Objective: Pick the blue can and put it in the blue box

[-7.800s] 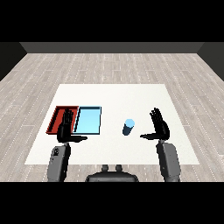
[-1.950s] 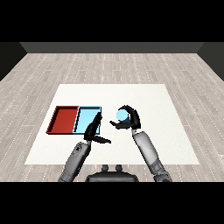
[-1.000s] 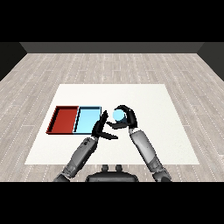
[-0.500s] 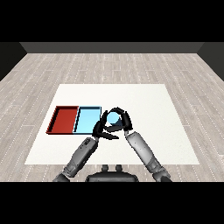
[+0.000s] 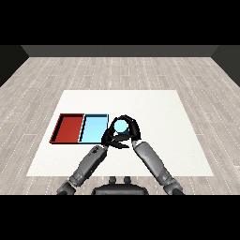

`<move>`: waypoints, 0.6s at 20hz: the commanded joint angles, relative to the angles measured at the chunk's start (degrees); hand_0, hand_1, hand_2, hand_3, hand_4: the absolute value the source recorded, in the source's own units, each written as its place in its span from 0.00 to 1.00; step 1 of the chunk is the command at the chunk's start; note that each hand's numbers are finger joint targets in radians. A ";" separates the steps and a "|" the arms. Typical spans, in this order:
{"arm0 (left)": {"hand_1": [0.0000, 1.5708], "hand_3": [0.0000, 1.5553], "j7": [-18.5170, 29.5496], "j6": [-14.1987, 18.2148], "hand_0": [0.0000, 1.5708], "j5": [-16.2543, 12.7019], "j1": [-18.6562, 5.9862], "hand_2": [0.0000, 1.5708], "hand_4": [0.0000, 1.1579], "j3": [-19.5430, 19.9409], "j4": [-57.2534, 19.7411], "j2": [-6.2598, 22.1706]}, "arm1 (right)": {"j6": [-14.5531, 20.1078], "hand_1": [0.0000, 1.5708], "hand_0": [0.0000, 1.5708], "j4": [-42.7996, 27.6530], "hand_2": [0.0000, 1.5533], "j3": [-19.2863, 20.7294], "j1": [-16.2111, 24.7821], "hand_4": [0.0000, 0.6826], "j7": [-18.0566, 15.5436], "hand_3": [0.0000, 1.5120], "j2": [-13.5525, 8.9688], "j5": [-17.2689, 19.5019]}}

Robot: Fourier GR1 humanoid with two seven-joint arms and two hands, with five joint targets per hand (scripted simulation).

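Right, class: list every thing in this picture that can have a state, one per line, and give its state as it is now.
blue can: upright, off the table, held just right of the light blue tray.
right hand: fingers curled round the can.
left hand: beside the can at its left; whether its fingers grip cannot be told.
light blue tray: on the table, nothing in it.
red tray: on the table, nothing in it.
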State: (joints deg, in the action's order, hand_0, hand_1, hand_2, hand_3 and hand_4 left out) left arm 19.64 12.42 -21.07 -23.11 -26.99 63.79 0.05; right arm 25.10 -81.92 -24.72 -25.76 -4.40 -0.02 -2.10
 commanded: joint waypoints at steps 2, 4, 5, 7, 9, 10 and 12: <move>0.00 0.00 -0.46 3.90 0.00 -2.88 1.14 0.00 0.00 -5.43 4.09 -0.05 | 3.21 0.92 0.92 1.61 0.93 -2.23 -3.59 0.88 0.69 0.92 0.02 -3.30; 0.00 0.00 1.22 4.57 0.00 -3.95 -4.30 0.00 0.17 -4.16 -3.82 -0.05 | 0.17 0.93 0.93 -0.88 0.94 -1.11 1.48 0.87 -2.55 0.92 0.02 -2.56; 0.00 0.00 -1.19 7.07 0.00 -2.43 -2.24 0.00 0.32 -6.21 -0.51 -0.05 | 2.42 0.94 0.94 1.82 0.94 -3.97 1.26 0.88 -5.04 0.92 0.02 -6.69; 0.00 0.00 -4.39 9.20 0.00 -2.19 -6.27 0.00 0.41 -4.94 -2.98 -0.05 | 0.06 0.94 0.94 0.32 0.94 -1.06 1.90 0.87 -4.30 0.92 0.02 -6.31; 0.00 0.00 -2.70 6.76 0.00 -2.21 -3.78 0.00 0.46 -3.27 -2.26 -0.05 | 0.89 0.94 0.94 5.11 0.94 -2.96 -1.16 0.88 -7.68 0.92 0.02 -11.23; 0.00 0.00 -4.20 11.79 0.00 -3.99 -6.20 0.00 0.50 -5.77 -0.64 -0.05 | 4.17 0.94 0.94 1.69 0.94 -5.91 0.95 0.89 -6.86 0.92 0.02 -10.82; 0.28 0.32 1.25 15.34 0.28 -10.89 -4.92 0.40 0.49 -8.37 -4.46 -0.02 | 2.24 0.94 0.94 1.33 0.94 -2.01 -0.65 0.89 -5.76 0.92 0.00 -10.46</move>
State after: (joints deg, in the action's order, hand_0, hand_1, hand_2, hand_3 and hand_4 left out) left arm 18.63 22.27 -26.04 -26.73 -32.80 61.63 0.46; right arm 27.61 -80.27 -27.96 -25.45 -10.00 -0.35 -10.58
